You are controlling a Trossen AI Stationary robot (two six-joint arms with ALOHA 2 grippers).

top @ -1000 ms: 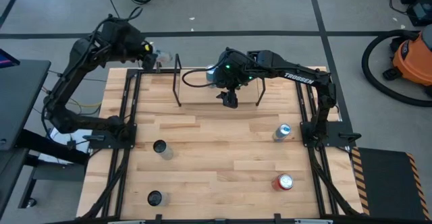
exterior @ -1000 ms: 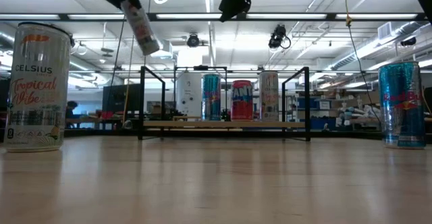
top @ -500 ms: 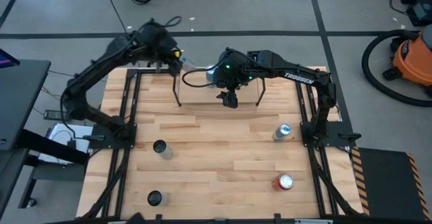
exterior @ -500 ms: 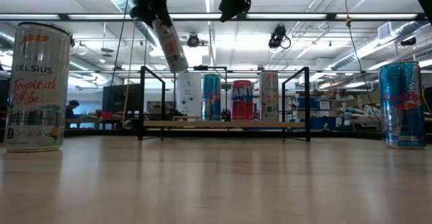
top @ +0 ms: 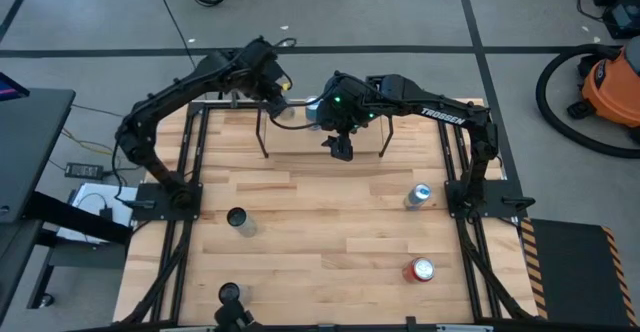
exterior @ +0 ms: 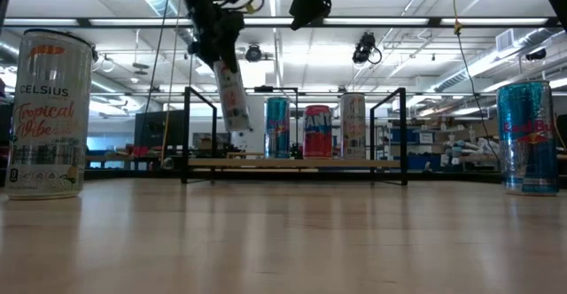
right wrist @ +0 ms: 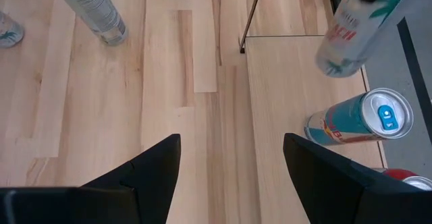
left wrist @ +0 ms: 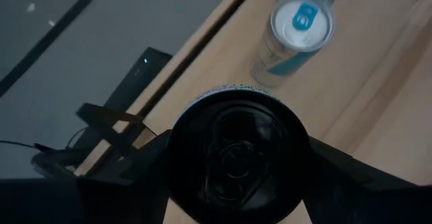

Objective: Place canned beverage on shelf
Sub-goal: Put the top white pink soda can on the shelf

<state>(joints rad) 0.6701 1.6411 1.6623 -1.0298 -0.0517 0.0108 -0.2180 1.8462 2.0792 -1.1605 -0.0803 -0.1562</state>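
Note:
My left gripper (exterior: 219,50) is shut on a slim white can (exterior: 232,99) that hangs tilted over the left end of the shelf (exterior: 292,163), a wood board between black end frames. On the board stand a teal can (exterior: 277,127), a red can (exterior: 317,131) and a tan can (exterior: 353,126). My right gripper (right wrist: 231,156) hovers open above the shelf's near side (top: 342,148) with nothing between its fingers. My left gripper pinches the white can near its top end (exterior: 223,68) between its two fingers (left wrist: 135,166), which stand either side of the can's dark lid (left wrist: 233,153). They come slanting down from above. The can hangs below them, tilted, its bottom (exterior: 239,127) clear of the board.
More cans stand on the table: a Celsius can (exterior: 49,112) and another (top: 229,293) at the left, a blue one (top: 418,194) and a red one (top: 420,270) at the right. Black rails (top: 185,182) run along both table sides.
My left gripper has carried the white can toward the table's right edge and down, from beyond the shelf's left end frame to over the board's left part. The can has tipped nearer to upright.

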